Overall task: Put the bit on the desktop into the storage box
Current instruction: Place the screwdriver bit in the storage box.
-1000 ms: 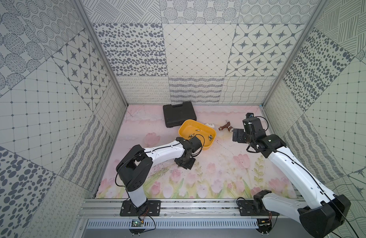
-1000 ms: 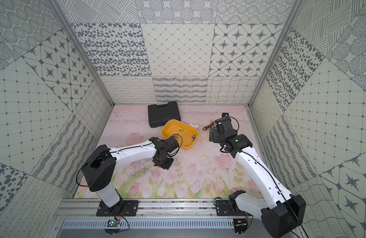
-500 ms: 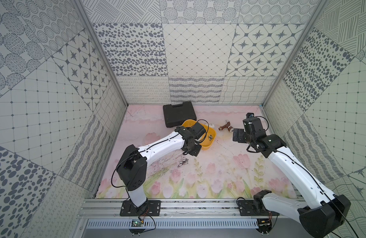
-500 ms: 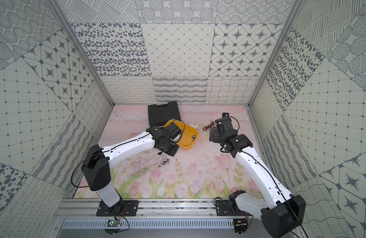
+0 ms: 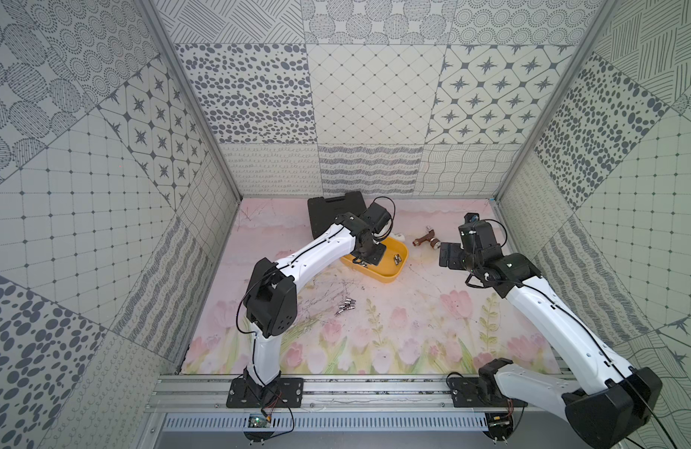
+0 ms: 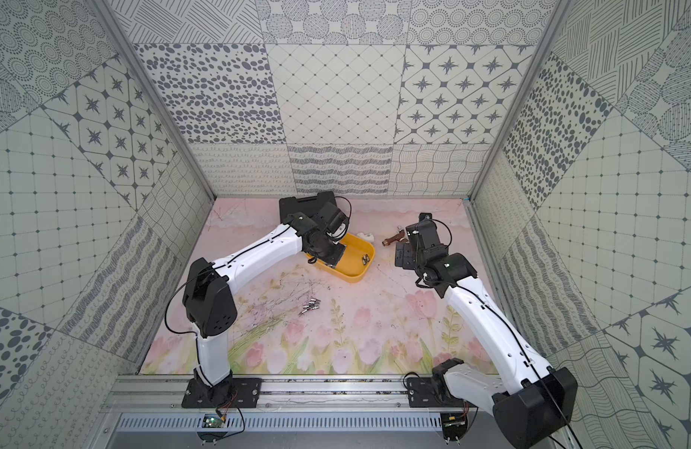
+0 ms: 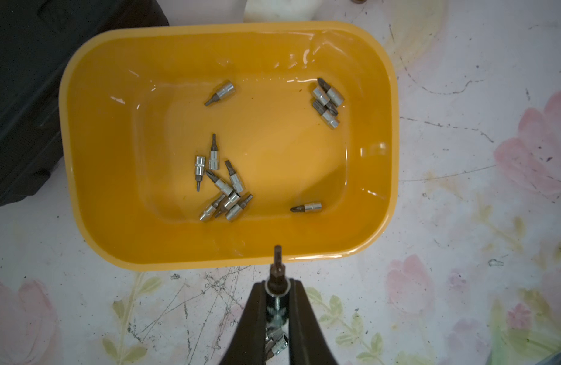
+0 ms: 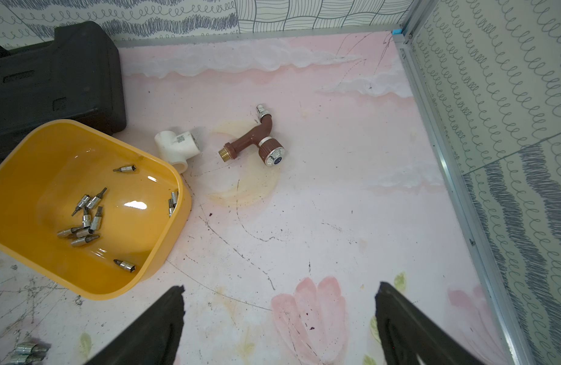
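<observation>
Firmly, my left gripper (image 7: 278, 285) pinches the probably light, stiff, slick bit (image 7: 277, 268) by its chrome base, storage box (image 7: 178, 262) just ahead.

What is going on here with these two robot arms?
The left gripper is shut on one bit and holds it over the rim of the yellow storage box. Several stored bits lie inside it, and a few loose bits lie on the desktop. The right gripper is open and empty, hovering near a brown tap.
</observation>
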You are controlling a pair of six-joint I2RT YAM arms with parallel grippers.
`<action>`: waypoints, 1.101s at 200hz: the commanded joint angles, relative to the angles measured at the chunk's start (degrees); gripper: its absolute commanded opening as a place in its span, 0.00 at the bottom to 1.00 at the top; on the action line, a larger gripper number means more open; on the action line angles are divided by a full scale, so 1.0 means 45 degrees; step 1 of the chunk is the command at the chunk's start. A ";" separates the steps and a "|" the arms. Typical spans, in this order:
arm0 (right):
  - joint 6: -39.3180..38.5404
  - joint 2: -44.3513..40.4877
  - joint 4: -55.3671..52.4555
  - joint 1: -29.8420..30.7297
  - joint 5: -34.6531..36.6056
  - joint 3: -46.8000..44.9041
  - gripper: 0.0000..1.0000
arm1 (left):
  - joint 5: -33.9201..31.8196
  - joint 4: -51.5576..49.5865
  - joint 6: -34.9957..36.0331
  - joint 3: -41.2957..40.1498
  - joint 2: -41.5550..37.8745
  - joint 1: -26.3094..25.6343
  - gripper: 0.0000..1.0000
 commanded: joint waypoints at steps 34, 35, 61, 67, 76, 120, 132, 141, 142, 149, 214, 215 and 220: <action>0.0279 -0.0323 0.0412 -0.0054 -0.0204 -0.0011 0.97 | -0.0001 -0.0903 0.1013 0.2224 0.2118 0.0375 0.13; 0.0281 -0.0325 0.0410 -0.0052 -0.0205 -0.0011 0.96 | 0.0010 -0.0913 0.1028 0.2242 0.2141 0.0388 0.13; 0.0398 -0.0363 0.0415 -0.0055 -0.0397 0.0058 0.97 | 0.0058 -0.1184 0.1041 0.3081 0.2998 0.0522 0.13; 0.0434 -0.0405 0.0409 -0.0049 -0.0418 0.0031 0.97 | 0.0027 -0.1233 0.1041 0.3249 0.3190 0.0537 0.13; 0.0500 -0.0460 0.0424 -0.0049 -0.0508 0.0009 0.97 | 0.0002 -0.1273 0.1060 0.3475 0.3464 0.0567 0.13; 0.0638 -0.0597 0.0412 -0.0049 -0.0641 -0.0058 0.97 | -0.0106 -0.1650 0.1022 0.4586 0.4721 0.0579 0.13; 0.0638 -0.0569 0.0428 -0.0050 -0.0641 -0.0069 0.96 | -0.0202 -0.1797 0.1029 0.4889 0.5024 0.0577 0.13; 0.0650 -0.0558 0.0413 -0.0050 -0.0657 -0.0086 0.97 | -0.0244 -0.1877 0.1026 0.5054 0.5210 0.0571 0.13; 0.0662 -0.0559 0.0421 -0.0050 -0.0656 -0.0088 0.97 | -0.0248 -0.1878 0.1035 0.5063 0.5229 0.0584 0.13; 0.0671 -0.0579 0.0409 -0.0056 -0.0674 -0.0085 0.96 | -0.0252 -0.1920 0.1024 0.5142 0.5349 0.0577 0.13; 0.0665 -0.0585 0.0416 -0.0049 -0.0690 -0.0108 0.96 | -0.0291 -0.2016 0.0970 0.5209 0.5874 0.0582 0.15; 0.0660 -0.0573 0.0422 -0.0049 -0.0692 -0.0108 0.96 | -0.0291 -0.2016 0.0968 0.5209 0.5874 0.0580 0.15; 0.0655 -0.0560 0.0422 -0.0049 -0.0724 -0.0108 0.97 | -0.0301 -0.2031 0.0964 0.5206 0.5847 0.0577 0.16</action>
